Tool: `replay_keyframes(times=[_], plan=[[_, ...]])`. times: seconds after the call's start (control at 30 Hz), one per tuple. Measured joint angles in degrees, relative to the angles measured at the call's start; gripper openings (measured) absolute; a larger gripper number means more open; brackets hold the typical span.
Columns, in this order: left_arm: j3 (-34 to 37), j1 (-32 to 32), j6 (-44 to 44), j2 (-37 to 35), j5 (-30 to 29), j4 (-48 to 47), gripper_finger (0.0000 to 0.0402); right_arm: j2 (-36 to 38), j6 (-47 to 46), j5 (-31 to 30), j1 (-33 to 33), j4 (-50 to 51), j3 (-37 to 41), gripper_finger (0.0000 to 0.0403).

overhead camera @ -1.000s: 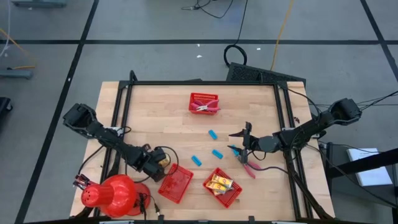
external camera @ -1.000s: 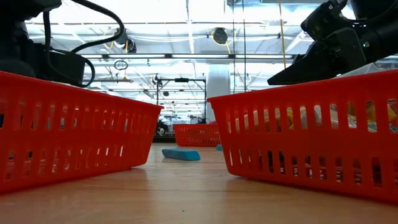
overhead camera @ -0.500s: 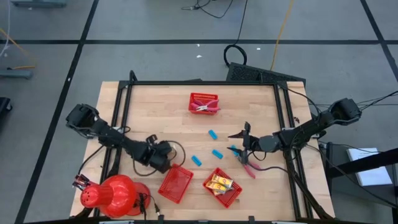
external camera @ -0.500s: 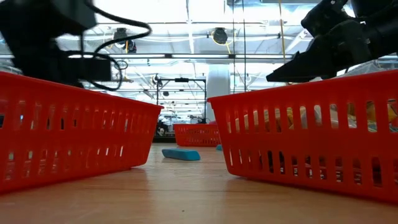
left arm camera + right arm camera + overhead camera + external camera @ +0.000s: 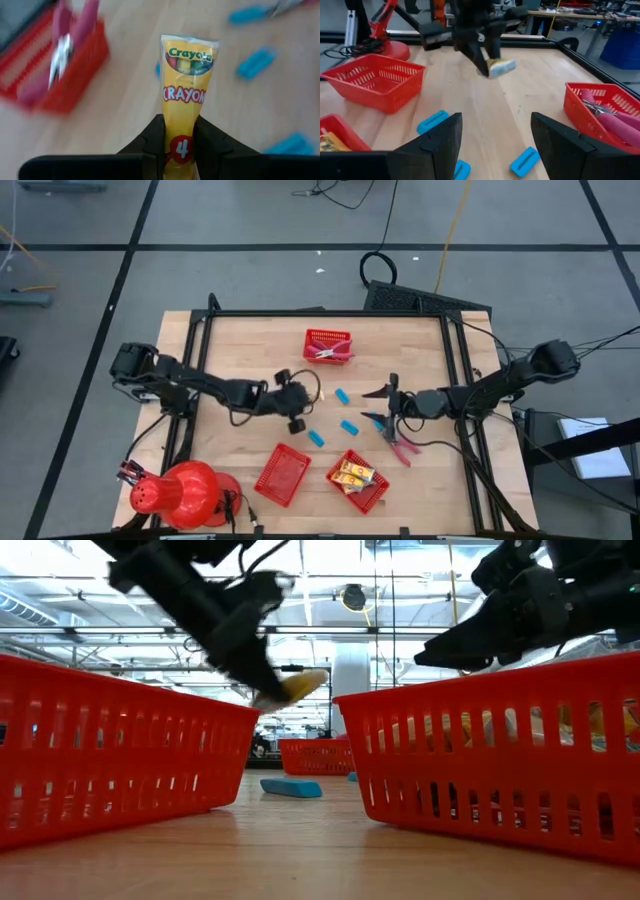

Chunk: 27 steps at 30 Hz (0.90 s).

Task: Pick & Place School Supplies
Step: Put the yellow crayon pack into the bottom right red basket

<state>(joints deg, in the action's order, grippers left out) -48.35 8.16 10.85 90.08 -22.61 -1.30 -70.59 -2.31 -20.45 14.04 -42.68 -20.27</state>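
A yellow crayon pack point(image 5: 187, 95) sticks out from my left gripper point(image 5: 298, 412), which is shut on it above the middle of the table. The low view shows the pack point(image 5: 297, 686) in the air between two baskets. My right gripper point(image 5: 378, 406) hovers open at the right, above a light-blue block point(image 5: 375, 420) and far of the pink-handled scissors point(image 5: 400, 448). Three more blue blocks point(image 5: 342, 396) point(image 5: 350, 426) point(image 5: 316, 438) lie flat on the wood between the grippers. More yellow packs point(image 5: 354, 473) lie in the near basket. My left gripper pinches the crayon pack's lower end point(image 5: 181, 146) between its two fingers point(image 5: 150, 145). The fingers come slanting down from the table's left and lie along the pack, which juts out past their tips. The pack hangs clear of the table.
An empty red mesh basket point(image 5: 282, 473) stands near the front, next to the basket point(image 5: 372, 492) holding the yellow packs. A third basket point(image 5: 328, 338) at the far side holds pink scissors. A red dome point(image 5: 185, 492) sits at the near left corner. A black frame point(image 5: 320, 313) edges the table.
My left gripper has swung from beside the empty near basket up and toward the table's middle and far side, tipping and rolling as it went. The crayon pack has travelled with it and now hangs clear above the wood. My right gripper has stayed put.
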Motion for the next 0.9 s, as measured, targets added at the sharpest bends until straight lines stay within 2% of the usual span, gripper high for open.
replay_keyframes(times=[0.2,0.57,0.63,0.9], plan=[[-0.58,-2.97,-6.09,-0.05,7.26,11.34,0.0068,-5.57,-1.21,5.76,-4.16,-7.64,0.0,0.0226],[-0.62,-3.21,-8.35,1.93,11.73,21.91,0.0068,-14.62,-3.02,13.49,-8.16,-22.81,-0.31,0.0237],[-0.64,-3.21,-8.48,3.83,12.04,25.47,0.0068,-15.15,-3.0,13.7,-8.48,-22.73,-1.11,0.0237],[-2.82,-3.31,-9.5,6.83,12.6,26.28,0.0068,-15.28,-1.46,14.76,-8.65,-20.56,-4.33,0.0238]])
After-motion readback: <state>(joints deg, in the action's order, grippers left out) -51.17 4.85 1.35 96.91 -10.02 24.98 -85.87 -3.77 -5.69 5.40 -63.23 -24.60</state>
